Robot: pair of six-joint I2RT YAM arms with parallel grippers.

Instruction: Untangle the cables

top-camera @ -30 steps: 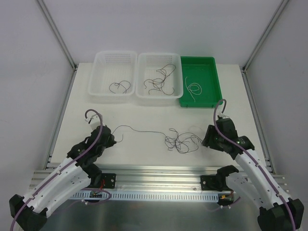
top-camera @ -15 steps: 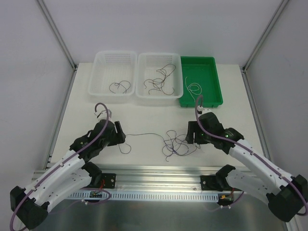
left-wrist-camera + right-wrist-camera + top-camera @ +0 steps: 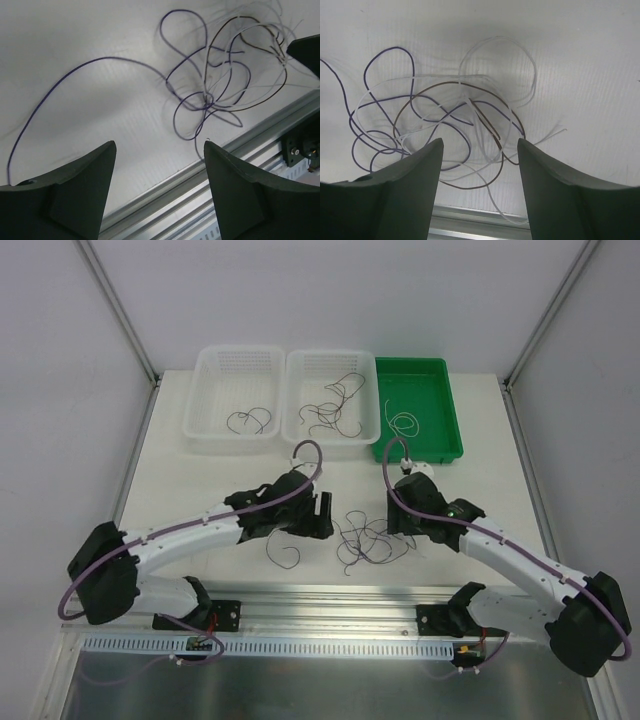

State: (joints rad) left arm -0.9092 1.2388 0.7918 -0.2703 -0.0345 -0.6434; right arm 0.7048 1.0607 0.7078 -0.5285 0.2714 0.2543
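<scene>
Near the table's middle, a tangled clump of cables is lying between the left gripper and right gripper, both hovering empty with jaws apart, while separated strands are already resting in the far baskets and green tray.

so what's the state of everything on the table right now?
cable clump: tangled, lying on the table, not gripped
left gripper: open, empty
right gripper: open, empty, over the clump
left white basket: holds a few dark strands
middle white basket: holds a loose strand pile
green tray: holds one white strand
</scene>
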